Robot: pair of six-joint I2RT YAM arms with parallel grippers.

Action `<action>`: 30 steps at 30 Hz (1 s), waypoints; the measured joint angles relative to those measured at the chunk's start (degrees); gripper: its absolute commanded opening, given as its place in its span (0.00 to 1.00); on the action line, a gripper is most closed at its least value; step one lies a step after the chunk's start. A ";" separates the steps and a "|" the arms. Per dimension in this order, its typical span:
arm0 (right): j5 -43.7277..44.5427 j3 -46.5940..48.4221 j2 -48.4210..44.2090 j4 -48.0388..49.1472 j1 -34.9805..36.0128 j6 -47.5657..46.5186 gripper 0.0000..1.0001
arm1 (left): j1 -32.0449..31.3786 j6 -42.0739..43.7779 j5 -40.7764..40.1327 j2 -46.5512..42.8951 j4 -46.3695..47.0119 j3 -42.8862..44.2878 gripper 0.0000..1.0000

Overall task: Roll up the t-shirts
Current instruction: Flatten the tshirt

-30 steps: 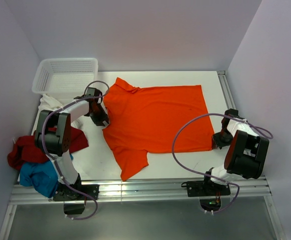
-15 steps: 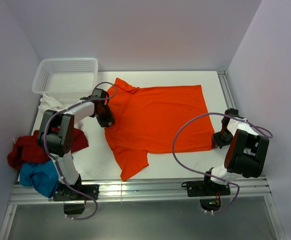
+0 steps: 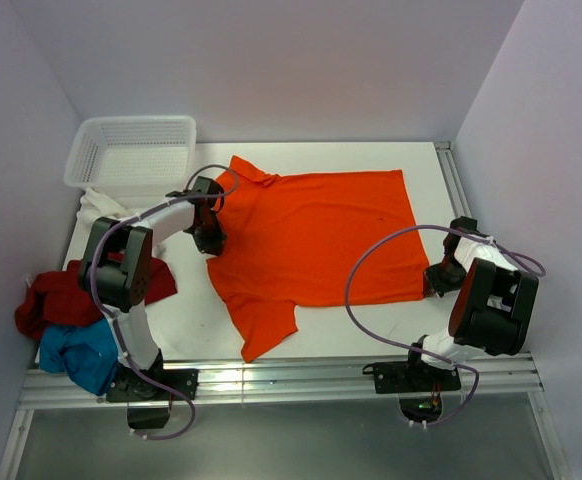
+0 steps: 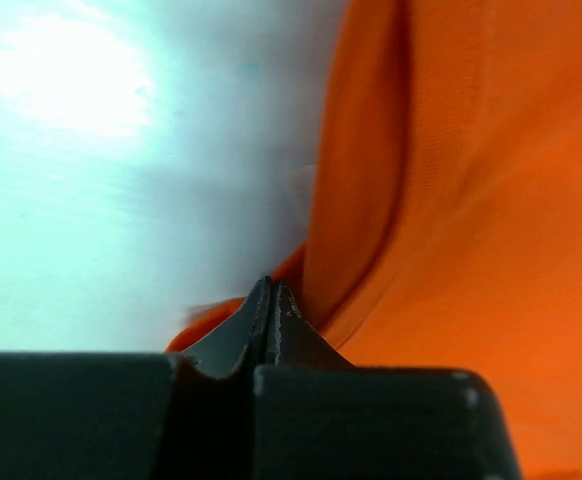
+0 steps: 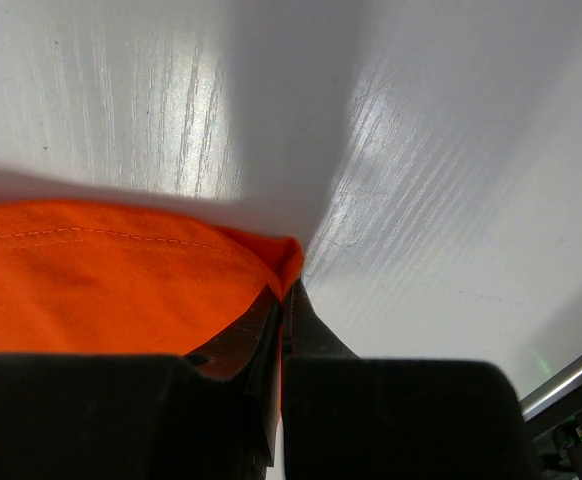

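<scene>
The orange t-shirt point(image 3: 316, 235) lies spread flat on the white table, collar at the far left. My left gripper point(image 3: 209, 237) is shut on its left edge near the shoulder; the left wrist view shows the fabric point(image 4: 471, 200) pinched at the closed fingertips point(image 4: 289, 322). My right gripper point(image 3: 433, 283) is shut on the shirt's near right hem corner; the right wrist view shows that corner point(image 5: 121, 275) between the closed fingertips point(image 5: 301, 310). A dark red shirt point(image 3: 56, 295), a turquoise shirt point(image 3: 76, 350) and a white shirt point(image 3: 98, 208) lie heaped at the left.
A white perforated basket point(image 3: 131, 150) stands at the far left corner. A metal rail point(image 3: 271, 378) runs along the table's near edge. Walls close in on the left, back and right.
My left gripper moved only slightly at the shirt's left edge. The right arm has not moved.
</scene>
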 measured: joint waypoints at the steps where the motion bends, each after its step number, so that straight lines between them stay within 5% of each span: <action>1: -0.02 0.00 0.00 0.00 -0.09 0.02 0.00 | 0.00 -0.02 -1.14 0.00 -1.18 0.17 0.00; 12: -0.98 0.02 0.11 0.17 -0.63 0.02 0.00 | 9.68 -2.27 -3.10 -4.87 -4.74 -5.62 0.00; 19: -1.57 0.02 0.15 0.72 -0.63 0.02 0.00 | 10.43 -3.08 -3.17 -7.21 -5.90 -7.96 0.02; 22: -1.57 0.02 0.15 0.74 -0.63 0.02 0.00 | 10.43 -3.17 -3.02 -7.82 -6.08 -8.24 0.27; 23: -1.57 0.02 0.15 0.74 -0.63 0.02 0.00 | 10.43 -3.21 -3.04 -8.11 -6.19 -8.24 0.43; 26: -1.57 0.02 0.13 0.76 -0.63 0.02 0.00 | 10.49 -3.41 -3.06 -9.88 -6.32 -8.24 0.62; 30: -1.57 0.02 0.13 0.76 -0.66 0.02 0.00 | 11.32 -2.64 -2.29 -13.18 -5.53 -6.56 0.64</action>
